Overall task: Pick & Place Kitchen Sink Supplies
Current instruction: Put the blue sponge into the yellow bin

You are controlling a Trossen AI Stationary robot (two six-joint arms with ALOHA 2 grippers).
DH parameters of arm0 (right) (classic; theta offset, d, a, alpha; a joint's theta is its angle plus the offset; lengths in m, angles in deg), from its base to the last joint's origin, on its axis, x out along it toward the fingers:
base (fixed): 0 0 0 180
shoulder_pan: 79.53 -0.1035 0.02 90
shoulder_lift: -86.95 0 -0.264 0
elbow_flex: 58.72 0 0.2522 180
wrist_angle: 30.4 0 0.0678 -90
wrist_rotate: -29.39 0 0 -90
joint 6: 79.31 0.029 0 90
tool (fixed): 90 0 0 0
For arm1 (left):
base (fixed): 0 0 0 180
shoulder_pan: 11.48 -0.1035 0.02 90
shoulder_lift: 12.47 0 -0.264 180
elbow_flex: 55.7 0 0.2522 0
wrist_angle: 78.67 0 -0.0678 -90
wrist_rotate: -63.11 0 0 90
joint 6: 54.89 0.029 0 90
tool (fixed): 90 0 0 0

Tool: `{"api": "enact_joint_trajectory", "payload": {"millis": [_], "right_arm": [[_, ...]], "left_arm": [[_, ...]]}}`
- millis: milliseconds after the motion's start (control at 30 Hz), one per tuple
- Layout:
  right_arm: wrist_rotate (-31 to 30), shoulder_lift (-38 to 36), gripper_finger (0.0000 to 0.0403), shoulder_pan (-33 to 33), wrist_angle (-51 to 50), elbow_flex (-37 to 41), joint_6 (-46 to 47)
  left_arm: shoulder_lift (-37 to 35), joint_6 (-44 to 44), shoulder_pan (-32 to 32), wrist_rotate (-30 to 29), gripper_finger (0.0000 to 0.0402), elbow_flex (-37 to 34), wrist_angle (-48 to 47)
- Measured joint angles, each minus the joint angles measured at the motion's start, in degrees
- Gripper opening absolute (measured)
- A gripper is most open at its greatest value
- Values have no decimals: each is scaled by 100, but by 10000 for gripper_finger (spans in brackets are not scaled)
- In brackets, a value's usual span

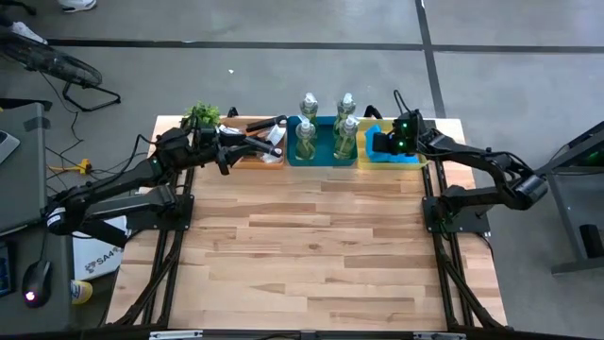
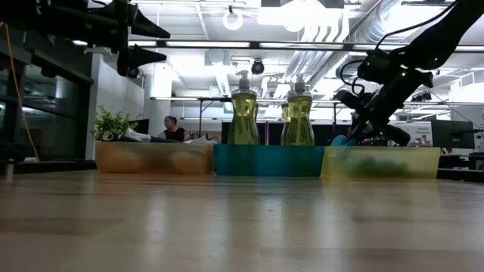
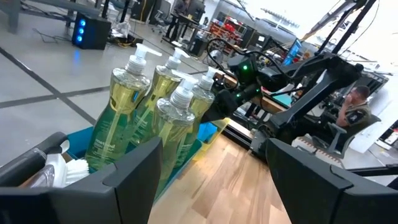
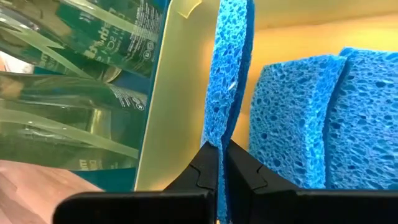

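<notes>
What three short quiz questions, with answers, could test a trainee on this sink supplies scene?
1. True or false: the right gripper is shut on a blue sponge.
2. Which bin holds the soap bottles? A) yellow bin B) teal bin C) brown bin
3. Fill in: the left gripper hangs open above the ____ bin.

Key:
1. True; it pinches the sponge's edge inside the yellow bin.
2. B, the teal bin.
3. Brown; the brown bin holds the brushes.
</notes>
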Motion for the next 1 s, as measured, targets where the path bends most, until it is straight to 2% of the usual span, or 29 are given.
{"api": "enact_joint_trajectory", "payload": {"millis": [667, 1000], "right_arm": [[30, 0, 5, 0, -4, 0, -293], [17, 0, 63, 0, -9, 0, -295]], "left_arm": [[4, -39, 0, -15, 280, 0, -2], [4, -129, 0, -19, 280, 0, 0]]}}
